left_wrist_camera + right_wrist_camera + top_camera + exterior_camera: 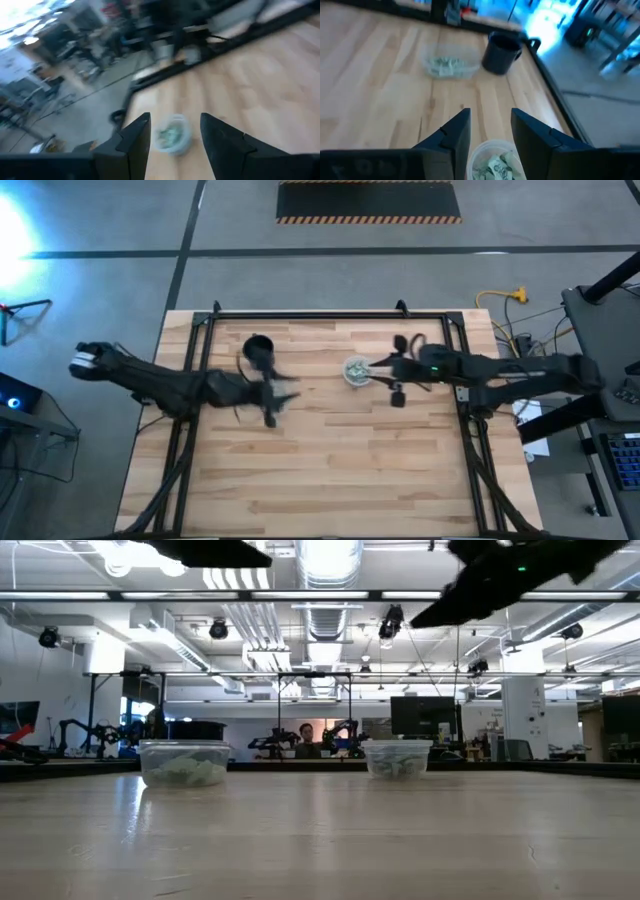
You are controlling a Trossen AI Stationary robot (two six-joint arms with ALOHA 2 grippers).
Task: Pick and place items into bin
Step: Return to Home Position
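Your right gripper (490, 115) hangs above the wooden table (330, 470) with its two fingers at a middling gap and nothing between them. The right bin (495, 150), a small clear tub, stands in line with that gap and just below it. Green-and-white packets (496, 166) are crumpled inside it. From overhead, this bin sits just off the fingertips, toward the middle of the table. From table height, the arm is well above the rim, so gripper and bin are apart.

Your left gripper (272, 393) is over the left half of the table, near the black cup (258, 347). Its fingers are also spread at a moderate gap and hold nothing. Through that gap its own camera shows one clear bin (172, 134) of packets standing farther off on the wood. You cannot tell from there which of the two bins it is.

The left bin (447, 64) stands just beside the black cup, well away from the right gripper, with a low heap of packets inside. All the packets you can see lie inside the bins. A person shows far back in the room beyond the table.
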